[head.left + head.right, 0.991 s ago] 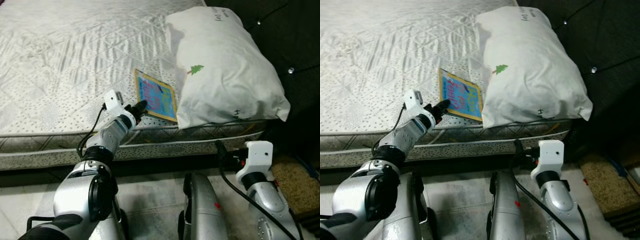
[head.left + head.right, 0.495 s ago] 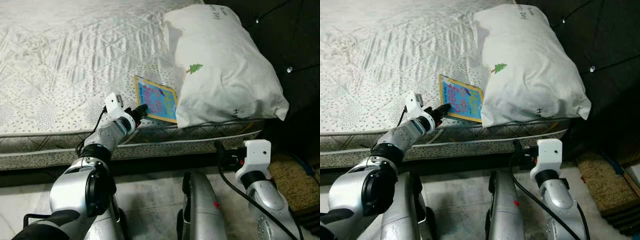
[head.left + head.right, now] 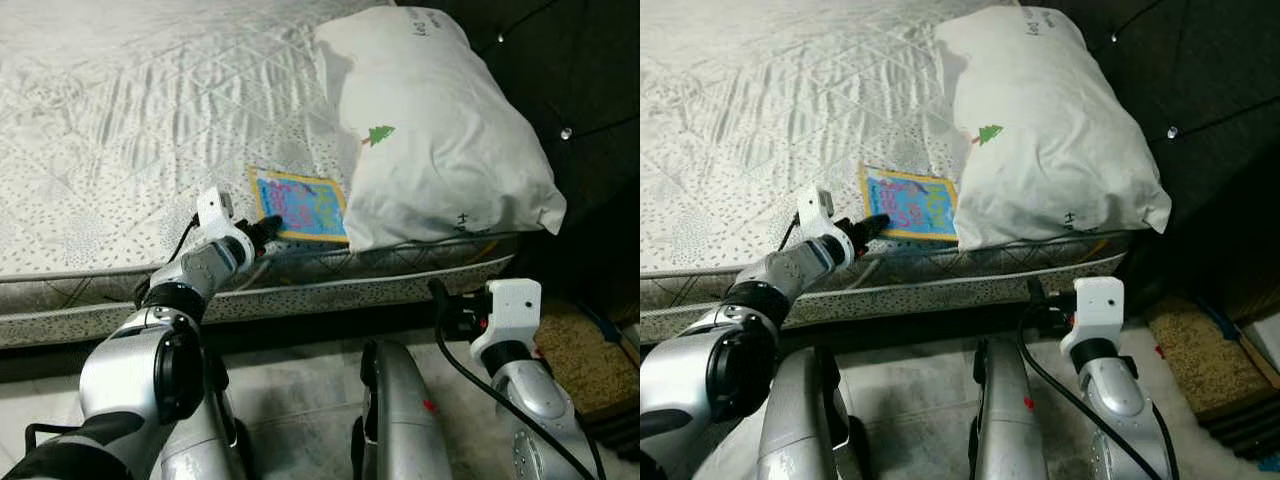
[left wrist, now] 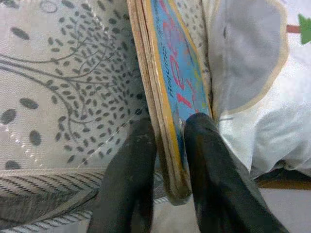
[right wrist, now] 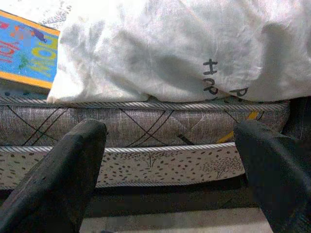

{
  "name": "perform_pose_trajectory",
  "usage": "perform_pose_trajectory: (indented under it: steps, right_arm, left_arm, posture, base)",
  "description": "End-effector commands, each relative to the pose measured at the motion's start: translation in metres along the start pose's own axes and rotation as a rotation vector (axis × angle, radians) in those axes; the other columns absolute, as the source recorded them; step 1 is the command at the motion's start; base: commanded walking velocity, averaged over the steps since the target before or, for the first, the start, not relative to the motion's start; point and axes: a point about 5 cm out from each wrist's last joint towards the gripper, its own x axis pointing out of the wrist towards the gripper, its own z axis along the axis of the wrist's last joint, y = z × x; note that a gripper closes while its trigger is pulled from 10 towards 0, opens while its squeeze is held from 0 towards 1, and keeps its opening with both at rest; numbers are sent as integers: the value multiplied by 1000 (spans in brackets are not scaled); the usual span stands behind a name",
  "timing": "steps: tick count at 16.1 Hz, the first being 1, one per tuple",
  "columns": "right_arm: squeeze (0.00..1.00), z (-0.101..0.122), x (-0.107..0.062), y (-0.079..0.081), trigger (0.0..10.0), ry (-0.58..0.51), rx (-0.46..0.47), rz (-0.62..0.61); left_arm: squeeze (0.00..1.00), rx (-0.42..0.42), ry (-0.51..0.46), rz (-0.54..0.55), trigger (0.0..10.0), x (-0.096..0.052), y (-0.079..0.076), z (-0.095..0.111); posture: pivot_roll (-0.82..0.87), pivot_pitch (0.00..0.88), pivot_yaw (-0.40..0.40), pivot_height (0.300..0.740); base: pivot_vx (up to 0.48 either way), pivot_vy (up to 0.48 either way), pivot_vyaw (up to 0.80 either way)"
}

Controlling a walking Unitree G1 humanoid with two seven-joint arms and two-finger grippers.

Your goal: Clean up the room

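the book [image 3: 298,206] lies tilted on the bed [image 3: 120,130] near its near edge, its right side just against the white pillow [image 3: 430,130]. the left gripper [image 4: 167,160] is clenched on the book's near left corner, one finger above the cover and one below. it looks thin, stiff and light, with a glossy cover that may slip, so a deeper pinch along the edge would likely hold better. the right gripper [image 5: 170,160] hangs released, low beside the bed.
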Motion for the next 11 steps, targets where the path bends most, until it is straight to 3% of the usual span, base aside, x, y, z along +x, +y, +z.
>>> perform_pose_trajectory:
  steps: [1, 7, 11]
  right_arm:
    - [0, -1, 0, -5, 10000, 4, -6, -19]
    - [0, -1, 2, -5, 10000, -1, -15, -16]
    - [0, 0, 4, -5, 10000, -6, -21, -10]
  left_arm:
    - [1000, 47, -24, 10, 10000, 0, -4, 13]
    - [1000, 90, -101, 98, 10000, -9, 8, 38]
    - [1000, 119, -121, 127, 10000, -11, 12, 43]
  posture:
    - [-211, 126, -58, 541]
    - [-213, 117, -62, 541]
    - [-213, 111, -61, 541]
  base:
    - [0, 0, 0]
    - [0, 0, 0]
    - [0, 0, 0]
